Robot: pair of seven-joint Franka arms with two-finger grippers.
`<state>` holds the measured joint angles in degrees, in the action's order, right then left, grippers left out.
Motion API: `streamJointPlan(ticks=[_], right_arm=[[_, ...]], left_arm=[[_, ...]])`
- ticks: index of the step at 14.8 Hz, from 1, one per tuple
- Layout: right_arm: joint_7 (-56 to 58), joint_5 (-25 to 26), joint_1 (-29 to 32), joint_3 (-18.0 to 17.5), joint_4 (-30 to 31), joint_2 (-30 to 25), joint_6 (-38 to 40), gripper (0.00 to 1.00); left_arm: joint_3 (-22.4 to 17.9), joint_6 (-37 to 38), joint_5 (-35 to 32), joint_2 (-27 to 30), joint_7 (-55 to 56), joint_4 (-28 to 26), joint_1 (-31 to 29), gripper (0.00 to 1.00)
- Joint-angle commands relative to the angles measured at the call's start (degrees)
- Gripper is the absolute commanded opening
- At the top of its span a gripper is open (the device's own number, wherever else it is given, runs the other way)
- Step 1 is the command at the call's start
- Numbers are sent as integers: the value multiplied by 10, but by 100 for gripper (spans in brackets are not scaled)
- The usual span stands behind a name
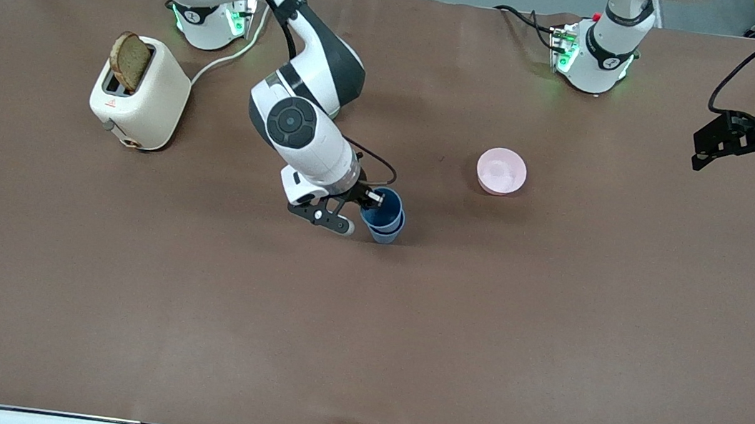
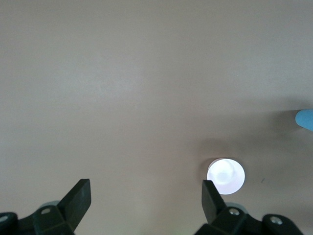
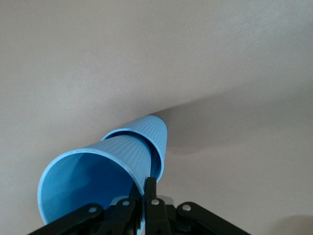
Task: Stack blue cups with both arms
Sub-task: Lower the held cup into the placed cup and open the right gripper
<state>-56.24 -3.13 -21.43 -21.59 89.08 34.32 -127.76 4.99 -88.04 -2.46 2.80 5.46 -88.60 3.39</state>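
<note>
Spread left gripper (image 2: pixel 146 196) high above table

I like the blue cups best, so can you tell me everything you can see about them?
The blue cups are two matching matte blue plastic tumblers, tapered, finely ribbed outside, with no handles. One sits nested inside the other, its rim sticking up above the outer cup's rim. The stack stands on the brown table, nearer the front camera than the pink bowl. The right gripper pinches the inner cup's rim, one finger inside and one outside.
</note>
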Motion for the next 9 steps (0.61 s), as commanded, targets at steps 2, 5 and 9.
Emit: streamJointPlan(ticks=[2, 5, 9], right_arm=[[-15, 12, -5, -1, 1, 9, -9, 41], [-30, 12, 1, -1, -6, 5, -4, 88], [-13, 14, 41, 3, -6, -58, 27, 100]], left_arm=[[-1, -7, 12, -2, -11, -3, -4, 100], [-1, 0, 18, 2, 9, -4, -2, 100], [-2, 9, 18, 10, 27, -18, -6, 100]])
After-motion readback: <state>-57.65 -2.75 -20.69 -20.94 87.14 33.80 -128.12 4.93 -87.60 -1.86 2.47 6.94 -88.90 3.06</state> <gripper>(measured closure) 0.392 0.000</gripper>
